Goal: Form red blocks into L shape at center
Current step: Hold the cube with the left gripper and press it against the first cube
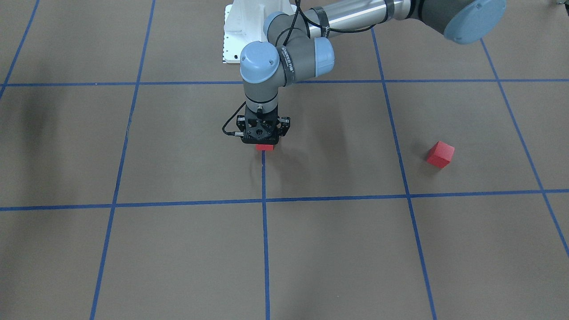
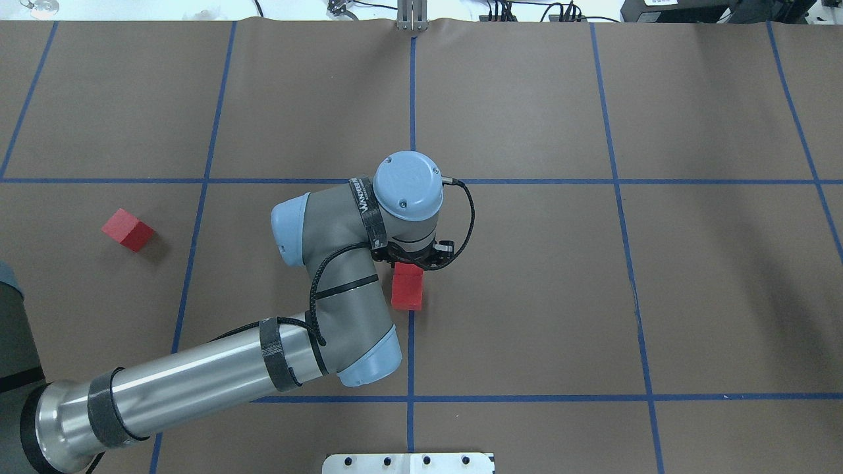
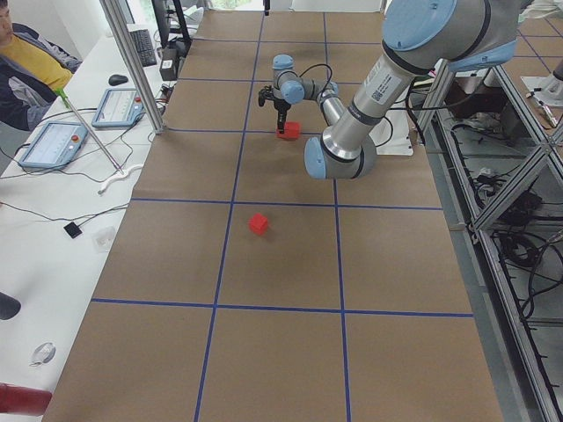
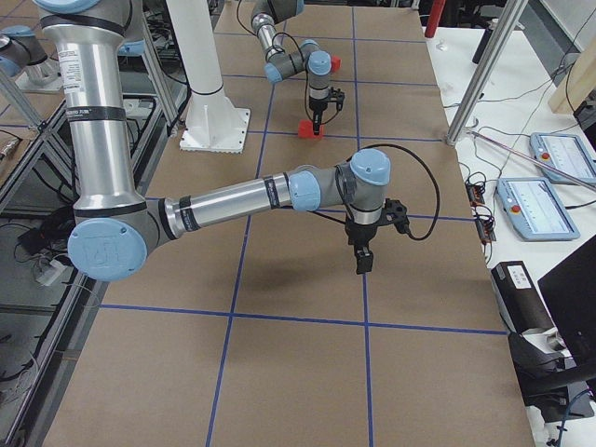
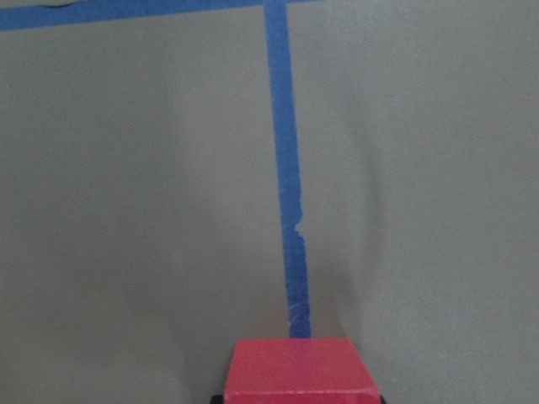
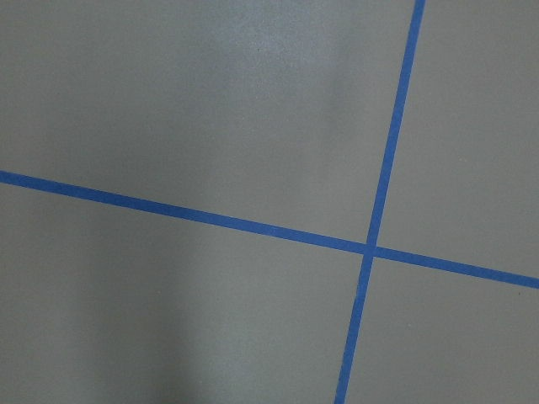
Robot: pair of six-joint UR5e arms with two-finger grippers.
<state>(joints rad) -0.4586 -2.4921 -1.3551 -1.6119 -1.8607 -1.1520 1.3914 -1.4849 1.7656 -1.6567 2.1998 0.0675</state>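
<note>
The front camera sits across the table (image 1: 89,249), faces the robot and looks steeply down, with the base plate (image 1: 233,44) at 12 o'clock. The overhead camera looks the opposite way from behind the robot, base plate at 6 o'clock. Both share the central squares, the mid block (image 1: 264,147) and the outer block (image 1: 440,154), which is at 3 o'clock in front and 9 o'clock overhead. The two end cameras stand farther back at opposite ends, and both take in the mid block. The left wrist camera is very close, mid block at 6 o'clock. The right wrist camera looks closely down on a tape (image 6: 387,168) crossing.
</note>
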